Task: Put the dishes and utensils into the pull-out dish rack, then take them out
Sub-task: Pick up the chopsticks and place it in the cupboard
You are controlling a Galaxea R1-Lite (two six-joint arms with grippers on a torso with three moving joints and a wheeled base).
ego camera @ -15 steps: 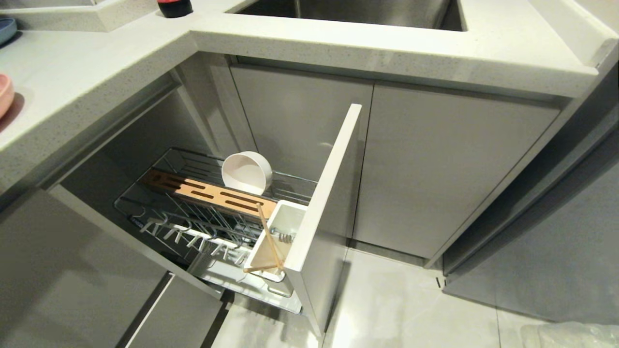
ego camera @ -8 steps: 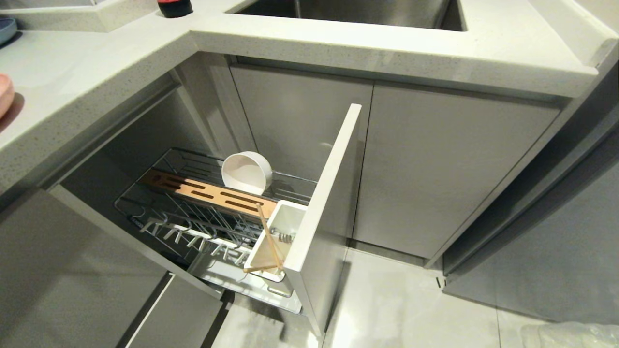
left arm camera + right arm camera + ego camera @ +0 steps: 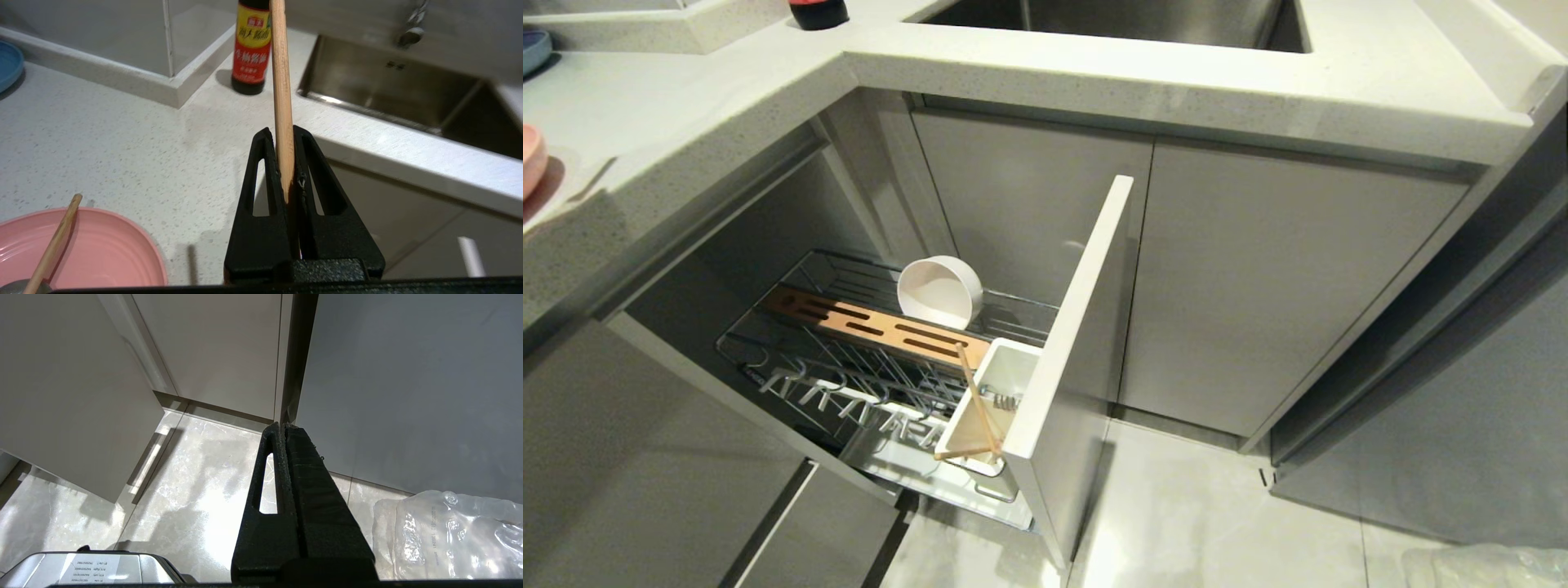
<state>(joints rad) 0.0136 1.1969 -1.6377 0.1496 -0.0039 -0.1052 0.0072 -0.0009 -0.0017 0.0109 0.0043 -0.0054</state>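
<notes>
1. One chopstick (image 3: 282,102) is clamped in the left gripper (image 3: 284,139), sticking out past the tips, above the counter (image 3: 122,134) nr the sink (image 3: 392,90).
2. 2nd chopstick (image 3: 53,245) lies on the pink plate (image 3: 102,253); another (image 3: 976,408) leans in the rack's white cup (image 3: 1005,376), bowl (image 3: 939,291) behind.
3. Right gripper (image 3: 282,428) pinched closed w/ nothing in it, pointing about level toward the cabinets.
</notes>
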